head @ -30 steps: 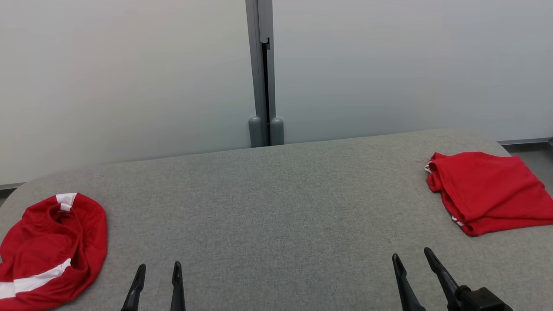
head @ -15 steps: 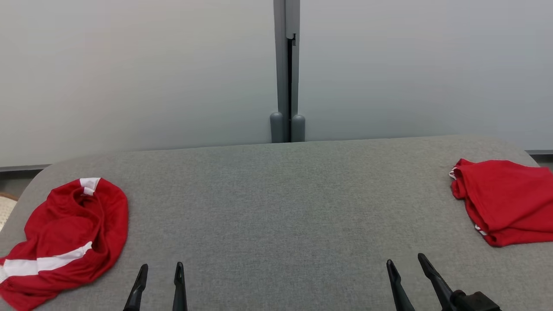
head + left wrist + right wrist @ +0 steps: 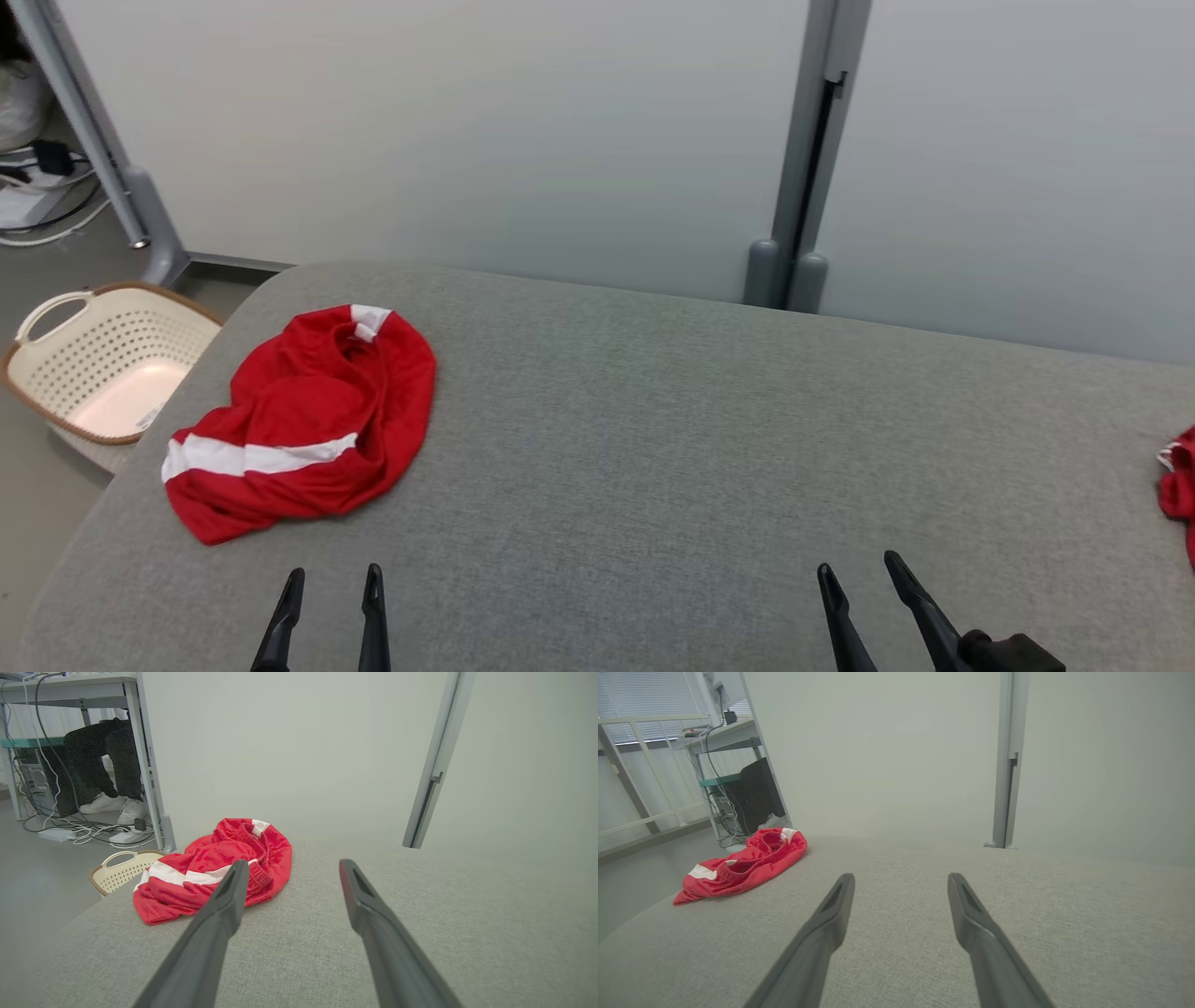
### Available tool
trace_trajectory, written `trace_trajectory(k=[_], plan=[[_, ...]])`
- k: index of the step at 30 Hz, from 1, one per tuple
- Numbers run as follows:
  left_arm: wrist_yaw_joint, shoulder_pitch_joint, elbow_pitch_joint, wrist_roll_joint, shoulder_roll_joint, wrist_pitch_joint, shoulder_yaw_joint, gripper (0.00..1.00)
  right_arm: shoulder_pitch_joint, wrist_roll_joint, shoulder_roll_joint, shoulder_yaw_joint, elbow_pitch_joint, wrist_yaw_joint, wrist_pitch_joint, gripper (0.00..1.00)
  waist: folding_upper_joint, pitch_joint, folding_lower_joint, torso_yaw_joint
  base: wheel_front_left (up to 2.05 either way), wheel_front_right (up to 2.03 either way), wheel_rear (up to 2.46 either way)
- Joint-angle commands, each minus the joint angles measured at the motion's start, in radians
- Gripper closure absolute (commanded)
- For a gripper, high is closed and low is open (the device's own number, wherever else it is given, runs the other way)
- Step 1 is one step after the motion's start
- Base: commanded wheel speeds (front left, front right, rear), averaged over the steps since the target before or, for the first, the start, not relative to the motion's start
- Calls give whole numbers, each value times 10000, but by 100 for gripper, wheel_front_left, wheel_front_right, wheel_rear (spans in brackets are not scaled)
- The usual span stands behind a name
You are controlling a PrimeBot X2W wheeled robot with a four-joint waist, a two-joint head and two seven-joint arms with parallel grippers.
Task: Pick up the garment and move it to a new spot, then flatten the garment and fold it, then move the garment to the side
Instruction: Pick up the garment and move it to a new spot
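Note:
A crumpled red garment (image 3: 303, 425) with white stripes lies in a heap near the left end of the grey table (image 3: 653, 448). It appears again in the left wrist view as the garment (image 3: 210, 872), and in the right wrist view as the garment (image 3: 742, 865) far off to the left. My left gripper (image 3: 334, 581) stands open at the table's near edge, just in front of the heap and apart from it. Well to the right, my right gripper (image 3: 857, 569) is open over bare table. Nothing sits between either pair of fingers.
A second red cloth (image 3: 1178, 485) peeks in at the table's right edge. A cream laundry basket (image 3: 103, 373) stands on the floor left of the table. A person's legs and shoes (image 3: 112, 805) and cables sit under a desk beyond. A partition wall (image 3: 579, 140) backs the table.
The head camera has swung to the left, so the crumpled garment sits nearer the centre and the right-hand red cloth is almost out of frame. Both grippers stay open but have shifted and turned.

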Motion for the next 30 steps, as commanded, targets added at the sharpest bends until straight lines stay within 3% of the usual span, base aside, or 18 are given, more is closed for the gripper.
trace_trajectory(k=[1, 12, 17, 21, 25, 30], plan=[[-44, 33, -20, 69, 32, 1, 54, 0, -20, 73, 15, -23, 20, -1, -11, 0, 0, 63, 0, 693, 0, 0, 0], [-52, 58, -151, -95, 32, 1, 265, 0, 8, 48, 83, -120, 90, -1, -11, 0, 0, 202, 0, 1683, 0, 0, 0], [-429, -811, -72, 109, 40, 1, 562, 0, -115, 16, 55, -15, 104, -1, -9, 0, 0, 459, 0, 1714, 0, 0, 0], [-963, -2276, 396, 196, 233, 3, 983, 0, -187, 10, -176, 4, 115, -2, -11, 0, 0, 848, 0, 1531, 0, 0, 0], [-1438, -4361, 1715, 96, 676, 167, 1010, 0, -448, -110, -499, 11, 34, -2, -11, 0, 0, 1604, 0, 1167, 0, 0, 0], [-1836, -7376, 3672, -430, 980, 2149, 710, 0, -1049, -219, -1129, -81, -124, -2, -11, 0, 0, 2852, 0, 727, 0, 0, 0]])
